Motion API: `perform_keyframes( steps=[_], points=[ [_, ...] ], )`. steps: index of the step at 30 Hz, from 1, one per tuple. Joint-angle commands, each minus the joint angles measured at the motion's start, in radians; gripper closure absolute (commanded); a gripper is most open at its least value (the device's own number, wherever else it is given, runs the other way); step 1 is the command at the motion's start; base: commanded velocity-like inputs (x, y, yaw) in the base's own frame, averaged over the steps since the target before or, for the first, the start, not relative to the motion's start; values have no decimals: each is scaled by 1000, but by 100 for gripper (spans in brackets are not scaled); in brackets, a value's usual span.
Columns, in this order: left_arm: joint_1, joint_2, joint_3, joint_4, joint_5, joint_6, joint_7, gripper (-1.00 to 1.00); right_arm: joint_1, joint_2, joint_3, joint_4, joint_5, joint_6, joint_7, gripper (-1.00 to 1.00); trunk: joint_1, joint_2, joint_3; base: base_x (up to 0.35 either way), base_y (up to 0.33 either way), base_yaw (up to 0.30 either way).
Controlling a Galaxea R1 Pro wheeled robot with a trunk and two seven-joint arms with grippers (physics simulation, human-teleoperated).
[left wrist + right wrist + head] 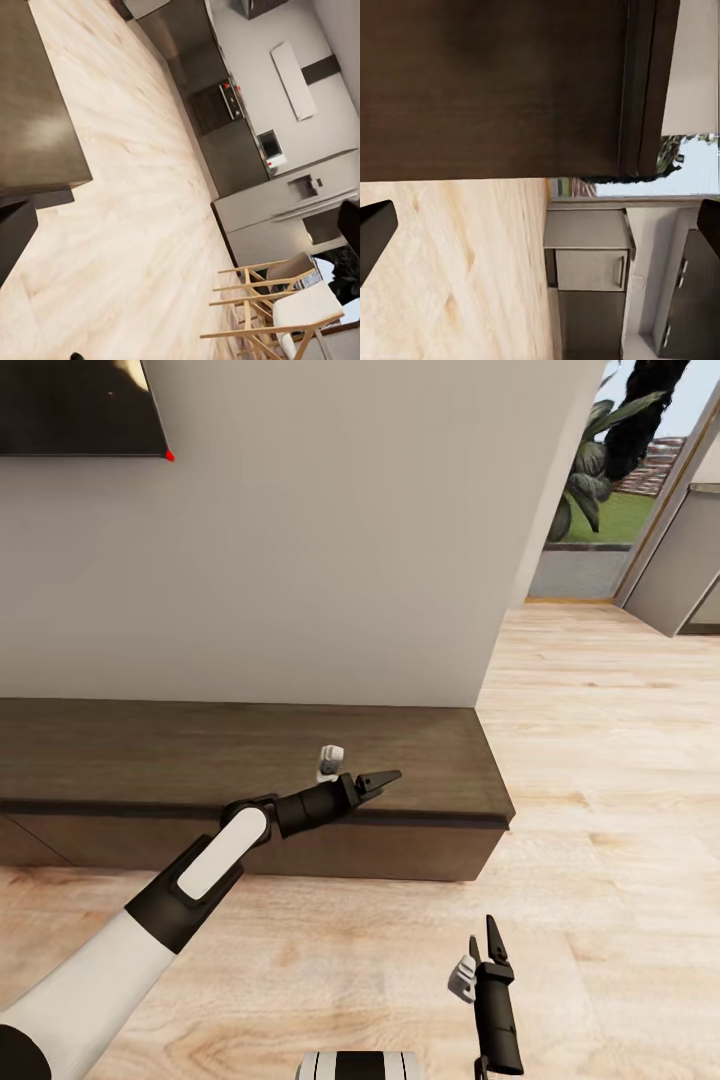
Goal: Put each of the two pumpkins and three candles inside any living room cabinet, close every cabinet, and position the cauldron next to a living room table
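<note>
From the head camera, the long dark-brown cabinet [240, 760] is running along the foot of a pale wall, its drawer fronts all sitting flush and shut, its top bare. The corner of a wall TV [80, 405] is showing above it. The left gripper [385, 780] is reaching out over the cabinet's front edge near its right end, its two black fingers spread open. The right gripper [492, 938] is hanging low over the wood floor [600, 780] in front of the cabinet, well apart from it, fingers pointing up and likewise open. Past the wall's end, glass patio doors [640, 480] are showing greenery outside.

In the left wrist view, the cabinet's end [37, 112] is sitting beside a long stretch of pale floor [127, 225]. Beyond are dark kitchen units [217, 105], a fridge [292, 195] and wooden chairs with pale seats [285, 307]. A dark fingertip [15, 236] is showing at each side edge of the frame.

In the right wrist view, the cabinet's dark wooden front [495, 86] is looming close, the floor [450, 270] beside it, and grey kitchen cupboards [589, 270] beyond. Dark fingertips [375, 232] are sitting at both edges of the frame.
</note>
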Motion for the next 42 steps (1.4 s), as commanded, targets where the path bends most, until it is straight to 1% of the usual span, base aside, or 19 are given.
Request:
perform_keyframes(
  steps=[1,10,15,21,22,30,36,42],
  points=[
    [0,0,0,0,0,-2,0,-100,-1,0,0,-2,0,0,-1,-100,0,0,0,0,0,0],
    [1,-1,-1,0,0,-6,1,-100,-3,-3,0,-24,11,1,-3,-100,0,0,0,0,0,0],
    [1,-1,-1,0,0,-6,1,-100,-3,-2,-1,-52,39,0,-2,-100,0,0,0,46,0,0],
    [1,-2,-2,1,0,-6,1,-100,-7,-2,-1,-64,73,0,-3,-100,0,0,0,240,0,0],
    [1,-2,-2,1,0,-6,2,-100,-8,-3,-1,-65,98,1,-3,-100,0,0,0,82,0,0],
    [1,-1,-1,1,0,-7,2,-100,-8,-3,-1,-65,99,2,-9,-100,0,0,0,28,0,0],
    [1,-1,-1,1,0,-7,2,-100,-8,-3,-1,-64,99,2,-27,-100,0,0,0,240,0,0],
    [1,-1,-1,1,0,-7,1,-100,-8,-3,-1,-64,99,2,-31,-100,0,0,0,46,0,0]
  ],
)
